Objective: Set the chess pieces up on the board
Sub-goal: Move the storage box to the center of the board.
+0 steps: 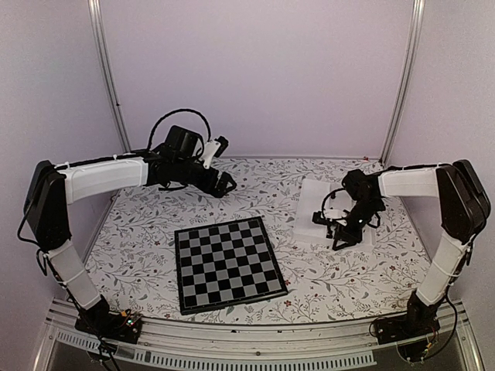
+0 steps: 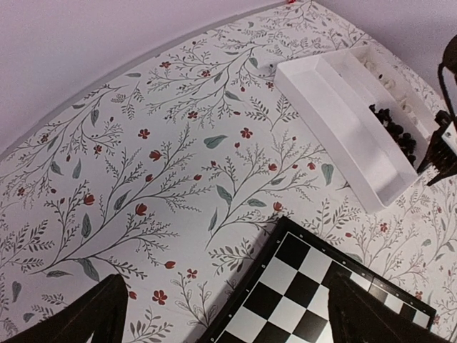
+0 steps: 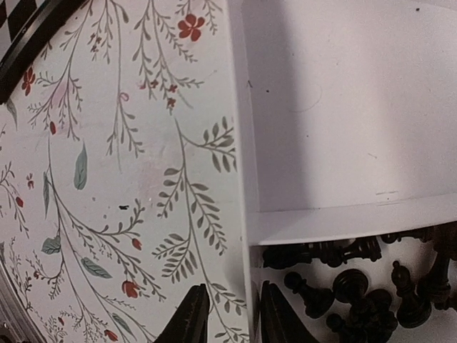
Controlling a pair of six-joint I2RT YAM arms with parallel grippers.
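Observation:
The board (image 1: 228, 264) lies flat in the middle of the table with no pieces on it; its corner shows in the left wrist view (image 2: 300, 286) and at the right wrist view's top left (image 3: 21, 28). The black chess pieces (image 3: 357, 286) lie heaped in one compartment of a white tray (image 3: 243, 143), also seen from the left wrist (image 2: 396, 128). My right gripper (image 1: 340, 238) hangs low over the tray's near end. Its fingers (image 3: 232, 314) straddle the tray's side wall with a narrow gap, one finger outside and one inside beside the pieces. My left gripper (image 1: 224, 184) is wide open (image 2: 232, 318) above the cloth behind the board.
The white compartmented tray (image 1: 313, 202) sits right of the board, its large compartment (image 2: 343, 128) bare. Pale cream pieces (image 2: 385, 78) lie in a far compartment. A flowered cloth (image 1: 147, 232) covers the table, and walls close in the back and sides.

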